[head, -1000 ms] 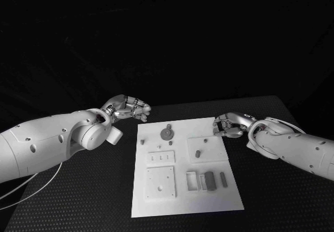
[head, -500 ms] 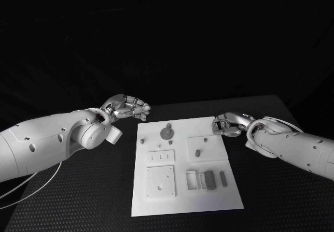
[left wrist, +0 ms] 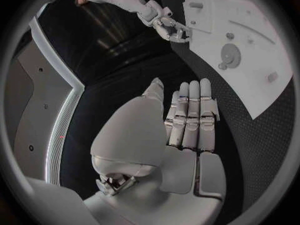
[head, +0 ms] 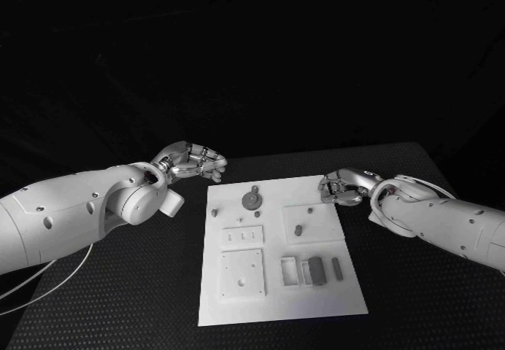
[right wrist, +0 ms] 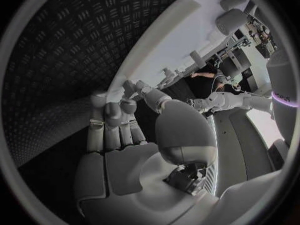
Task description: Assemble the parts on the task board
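The white task board (head: 244, 306) lies in the middle of the black table. On it are a round grey disc (head: 252, 200), a small peg (head: 217, 214), an oblong part (head: 299, 232) and two dark grey blocks (head: 317, 268) beside a white frame. My left hand (head: 195, 162) hovers off the board's far left corner; in the left wrist view its fingers (left wrist: 190, 115) lie straight and hold nothing. My right hand (head: 344, 187) is at the board's far right corner, fingers (right wrist: 112, 120) curled toward the thumb with nothing in them. The left wrist view also catches the board (left wrist: 250, 80), the disc (left wrist: 230, 52) and the right hand (left wrist: 170, 26).
Raised white plates sit on the board: a slotted one (head: 243, 237), a square one (head: 242, 274) and one on the right (head: 318, 226). Black ribbed table surface (head: 116, 292) surrounds the board on all sides.
My right hand has crept slightly left and farther back, closer to the board's far right corner. The left hand and the parts have stayed in place.
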Motion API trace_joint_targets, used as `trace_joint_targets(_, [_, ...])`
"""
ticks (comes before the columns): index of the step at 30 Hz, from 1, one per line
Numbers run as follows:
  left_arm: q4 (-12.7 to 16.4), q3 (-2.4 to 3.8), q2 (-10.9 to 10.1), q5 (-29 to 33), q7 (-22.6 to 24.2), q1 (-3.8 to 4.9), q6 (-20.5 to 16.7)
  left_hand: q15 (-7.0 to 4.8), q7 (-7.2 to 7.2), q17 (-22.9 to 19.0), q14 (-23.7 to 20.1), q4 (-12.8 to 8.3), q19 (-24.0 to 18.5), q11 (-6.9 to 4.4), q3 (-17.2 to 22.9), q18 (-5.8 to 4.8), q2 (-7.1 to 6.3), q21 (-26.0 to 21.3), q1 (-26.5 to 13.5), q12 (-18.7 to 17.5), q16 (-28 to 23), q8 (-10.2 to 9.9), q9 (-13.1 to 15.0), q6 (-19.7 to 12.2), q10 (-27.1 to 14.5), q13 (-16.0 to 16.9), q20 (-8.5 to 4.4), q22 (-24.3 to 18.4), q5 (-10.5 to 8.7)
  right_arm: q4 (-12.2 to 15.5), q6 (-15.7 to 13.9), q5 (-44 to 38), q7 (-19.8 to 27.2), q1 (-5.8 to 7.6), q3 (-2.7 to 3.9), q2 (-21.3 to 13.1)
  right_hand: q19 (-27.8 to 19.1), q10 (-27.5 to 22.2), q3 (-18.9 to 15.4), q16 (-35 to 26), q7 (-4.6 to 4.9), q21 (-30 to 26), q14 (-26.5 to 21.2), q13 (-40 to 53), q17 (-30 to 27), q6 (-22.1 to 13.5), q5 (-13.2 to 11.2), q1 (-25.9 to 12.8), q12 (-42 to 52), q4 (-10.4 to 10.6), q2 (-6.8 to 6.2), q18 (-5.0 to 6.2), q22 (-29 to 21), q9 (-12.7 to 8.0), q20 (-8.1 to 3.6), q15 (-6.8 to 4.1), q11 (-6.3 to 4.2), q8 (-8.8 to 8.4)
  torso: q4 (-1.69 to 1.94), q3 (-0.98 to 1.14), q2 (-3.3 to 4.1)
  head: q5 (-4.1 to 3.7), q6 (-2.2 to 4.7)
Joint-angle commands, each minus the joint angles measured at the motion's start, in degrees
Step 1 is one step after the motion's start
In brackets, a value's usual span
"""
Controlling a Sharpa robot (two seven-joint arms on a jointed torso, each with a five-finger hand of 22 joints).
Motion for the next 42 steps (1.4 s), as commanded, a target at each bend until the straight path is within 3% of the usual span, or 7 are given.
trace_joint_targets(1, [0.1, 0.05, 0.1, 0.3, 0.4, 0.04, 0.8, -0.03, 0.18, 0.1, 0.4, 0.0, 0.1, 0.2, 0.2, 1.12, 0.08, -0.4, 0.0, -0.4, -0.2, -0.2, 0.1, 0.1, 0.2, 0.1, 0.39, 0.1, 0.01, -0.2, 0.8, -0.7, 0.1, -0.1, -0.01, 0.2, -0.1, -3.4, -0.2, 0.3, -0.07, 0.4, -0.1, -0.1, 0.1, 8.7, 0.1, 0.0, 0.4, -0.2, 0.38, 0.77, 1.1, 0.1, -0.36, -0.39, -0.41, 0.27, 0.01, 0.01, 0.01, 0.0, -0.04])
trace_joint_targets(9, [0.4, 0.05, -0.1, 0.3, 0.3, 0.05, 0.8, -0.03, 0.21, 0.1, 0.4, 0.0, 0.1, 0.21, 0.2, 1.12, 0.08, -0.4, 0.0, -0.4, -0.2, -0.2, 0.1, 0.1, 0.2, 0.1, 0.39, 0.1, 0.01, -1.1, 0.6, -1.3, -0.1, -0.71, -0.04, 0.6, 0.0, -3.1, -0.1, 0.4, -0.38, 0.6, 0.1, -0.2, 0.0, 9.4, 0.1, 0.1, 0.4, -0.7, 1.39, 0.77, 1.1, 0.5, -0.5, -0.6, -0.68, 0.68, 0.09, 0.07, 0.09, 0.08, -0.23])
trace_joint_targets(25, [0.5, 0.05, -0.3, 0.3, 0.3, 0.06, 0.8, -0.04, 0.21, 0.2, 0.4, 0.0, 0.1, 0.21, 0.2, 1.13, 0.07, -0.4, 0.1, -0.5, -0.3, -0.2, 0.1, 0.1, 0.2, 0.1, 0.39, 0.1, 0.01, -1.4, -0.1, -1.3, -0.1, -0.77, -0.04, 0.4, 0.0, -3.0, -0.2, 0.4, -0.38, 0.7, 0.1, -0.3, 0.0, 9.2, 0.1, 0.0, 0.4, -1.1, 0.99, 0.77, 1.0, 0.6, -0.55, -0.72, -0.74, 0.51, -0.11, 0.09, -0.04, 0.21, -0.51])
trace_joint_targets(32, [0.5, 0.05, -0.3, 0.3, 0.3, 0.06, 0.9, -0.04, 0.21, 0.2, 0.4, 0.0, 0.1, 0.21, 0.2, 1.13, 0.07, -0.4, 0.1, -0.5, -0.3, -0.2, 0.1, 0.1, 0.2, 0.1, 0.39, 0.1, 0.01, -1.5, -0.1, 0.2, 0.0, -0.77, -0.04, 0.3, 0.1, -3.0, -0.2, 0.3, -0.17, 0.6, 0.1, -0.3, 0.0, 8.5, 0.1, -0.2, 0.4, -1.3, 0.54, 0.77, 0.9, 0.5, -0.58, -0.64, -0.57, 0.04, -0.02, 0.06, -0.03, 0.12, -0.47])
trace_joint_targets(42, [0.6, 0.05, -0.3, 0.3, 0.2, 0.06, 0.9, -0.04, 0.19, 0.2, 0.5, 0.0, 0.1, 0.21, 0.2, 1.12, 0.08, -0.4, 0.1, -0.5, -0.3, -0.2, 0.1, 0.1, 0.2, 0.2, 0.39, 0.2, 0.01, -1.0, 0.6, 0.2, 0.5, -0.77, -0.04, 0.4, 0.1, -2.9, 0.1, 0.4, -0.25, 0.6, 0.2, -0.4, -0.1, 9.1, 0.1, 0.0, 0.4, -1.5, 1.3, 0.77, 0.9, 0.8, -0.61, -0.53, -0.58, 0.33, -0.04, 0.04, -0.01, 0.03, -0.46])
